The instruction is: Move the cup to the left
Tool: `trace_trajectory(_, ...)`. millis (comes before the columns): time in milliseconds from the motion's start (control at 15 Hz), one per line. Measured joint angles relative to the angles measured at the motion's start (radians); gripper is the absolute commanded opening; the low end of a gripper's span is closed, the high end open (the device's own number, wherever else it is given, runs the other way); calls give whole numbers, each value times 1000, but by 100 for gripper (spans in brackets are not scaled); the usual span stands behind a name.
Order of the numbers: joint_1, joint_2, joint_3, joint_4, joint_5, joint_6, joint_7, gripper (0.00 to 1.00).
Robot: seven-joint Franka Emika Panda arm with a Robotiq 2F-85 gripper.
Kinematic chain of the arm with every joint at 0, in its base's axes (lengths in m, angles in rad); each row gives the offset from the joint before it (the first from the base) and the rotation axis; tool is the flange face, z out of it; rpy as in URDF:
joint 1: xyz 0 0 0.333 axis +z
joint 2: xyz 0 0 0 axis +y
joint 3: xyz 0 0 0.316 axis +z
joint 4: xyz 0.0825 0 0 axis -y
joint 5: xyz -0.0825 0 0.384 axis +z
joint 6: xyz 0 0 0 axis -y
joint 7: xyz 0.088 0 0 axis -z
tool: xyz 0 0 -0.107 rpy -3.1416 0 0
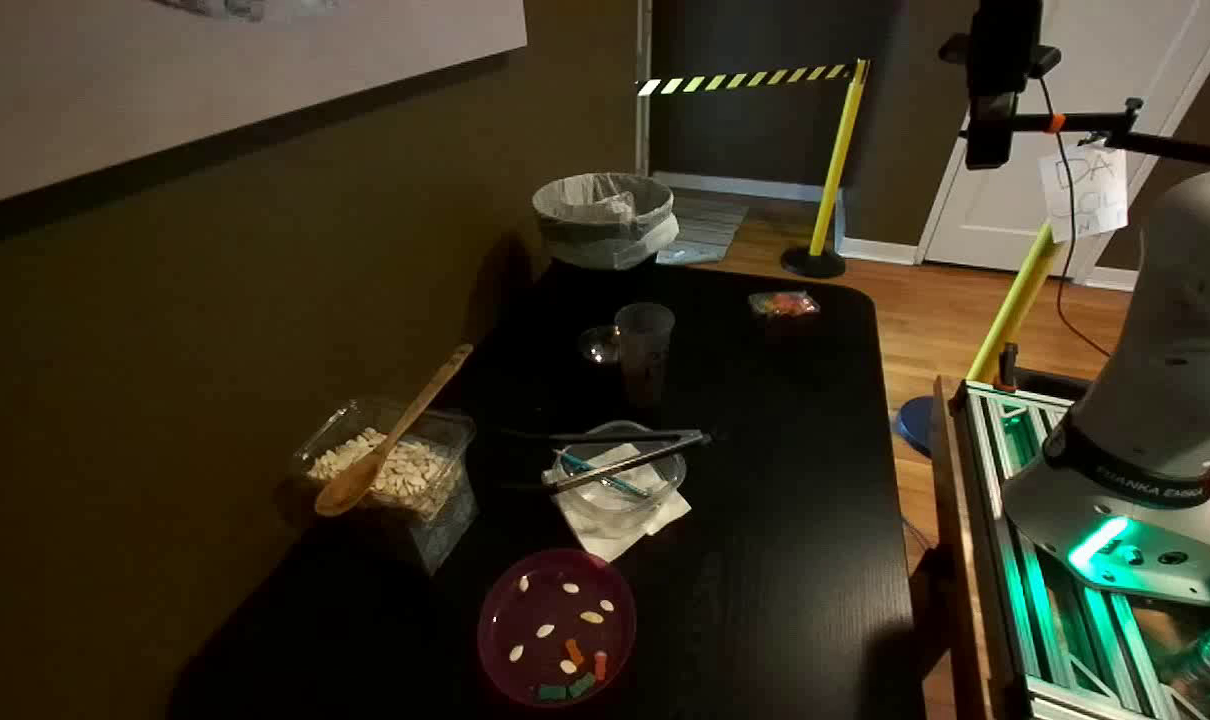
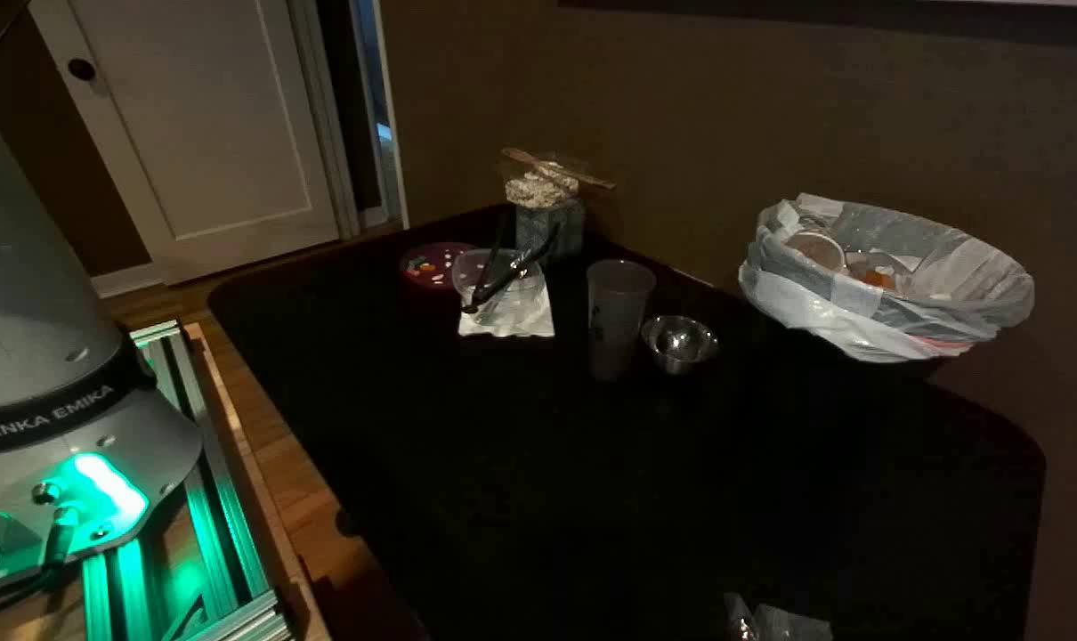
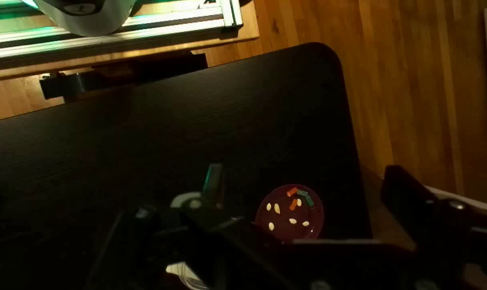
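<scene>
The cup (image 1: 645, 355) is a see-through greyish tumbler with a pale rim. It stands upright on the dark table (image 1: 765, 480), beside a small shiny metal bowl (image 1: 599, 345). The cup also shows in an exterior view (image 2: 618, 320), with the metal bowl (image 2: 679, 344) close by it. The cup is not in the wrist view. In the wrist view my gripper (image 3: 304, 177) has its fingers wide apart with nothing between them. It is above the table, with the round red dish (image 3: 281, 217) below it. The gripper is out of view in one of the exterior views.
A clear bowl (image 1: 620, 505) with tongs (image 1: 635, 462) across it stands on a napkin (image 1: 605, 540). A clear box of tan snacks (image 1: 390, 465) holds a wooden spoon. A lined bin (image 2: 894, 312) stands on the table at its far end. A small candy packet (image 1: 785, 304) lies near the table's corner.
</scene>
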Motion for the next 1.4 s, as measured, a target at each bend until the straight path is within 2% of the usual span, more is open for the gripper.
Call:
trace_trajectory(467, -18, 1, 10, 0, 0, 15, 5, 100)
trace_trajectory(733, -129, 57, 35, 4, -10, 225, 62, 100)
trace_trajectory(1067, -269, 243, 26, 39, -98, 468, 144, 100)
trace_trajectory(1200, -299, 318, 26, 56, -138, 523, 219, 100)
trace_trajectory(1400, -310, 388, 28, 88, -169, 523, 306, 100)
